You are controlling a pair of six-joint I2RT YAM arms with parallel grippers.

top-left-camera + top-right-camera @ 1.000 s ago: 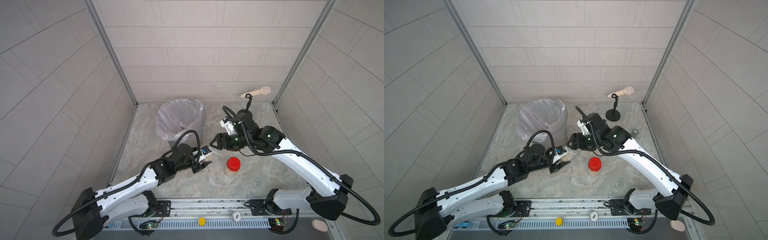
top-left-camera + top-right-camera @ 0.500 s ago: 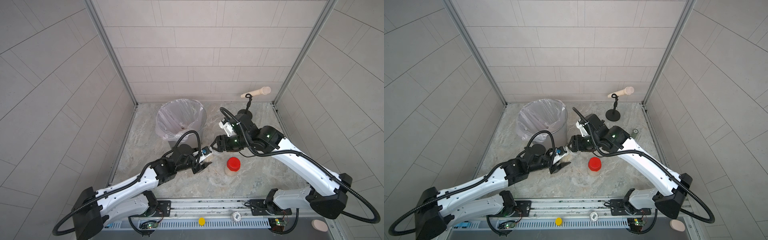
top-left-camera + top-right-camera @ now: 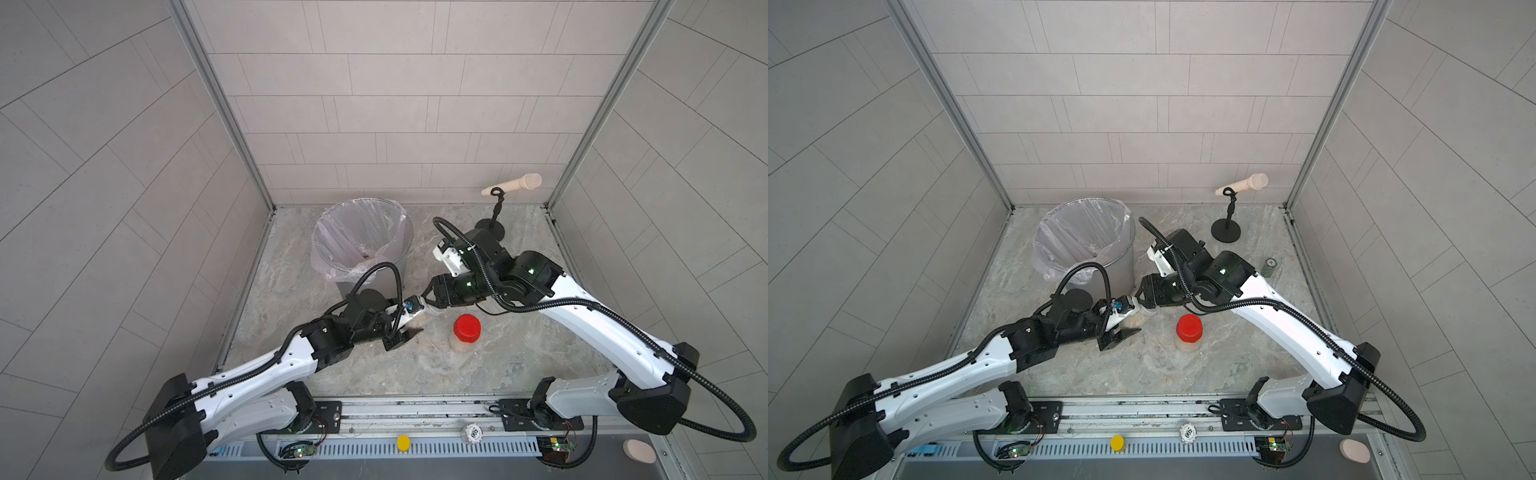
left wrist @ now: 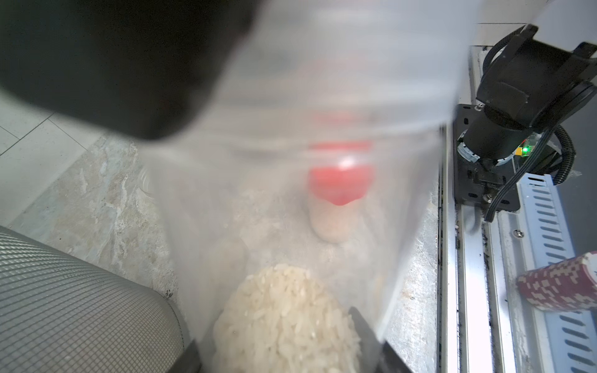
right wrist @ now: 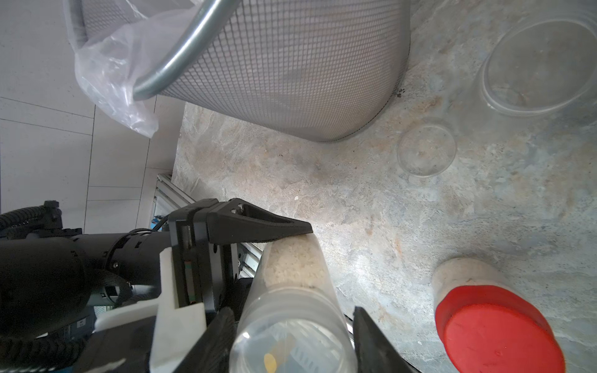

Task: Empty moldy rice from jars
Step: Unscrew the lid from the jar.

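Marbled tabletop (image 3: 457,374) inside a grey-tiled booth, with the lined mesh bin (image 3: 1121,270) taken as my reference. Just in front of the bin, on the side toward the arm bases, the left gripper (image 3: 411,322) is clamped tight on the base end of a clear jar (image 5: 290,300). The jar lies tilted, close to level, and its clear lid is on. Rice (image 5: 294,264) fills the base end between the left fingers (image 5: 258,226); the lid end looks empty. The right gripper (image 5: 292,339) meets the jar from the opposite side, its jaws partly parted with one on each side of the lid. I cannot tell from my views whether they press on it. I also cannot tell whether the jar rests on the tabletop or hangs above it. A red-lidded jar (image 3: 466,330) stands upright with its rice inside, farther from the bin than the held jar and on the right arm's side, touched by neither gripper. Beside the bin's base lie a loose clear lid (image 5: 426,150) and, near it, an open clear jar (image 5: 542,64) that appears empty. A green cylinder (image 3: 1271,267) lies well apart from the bin, beyond the right arm.
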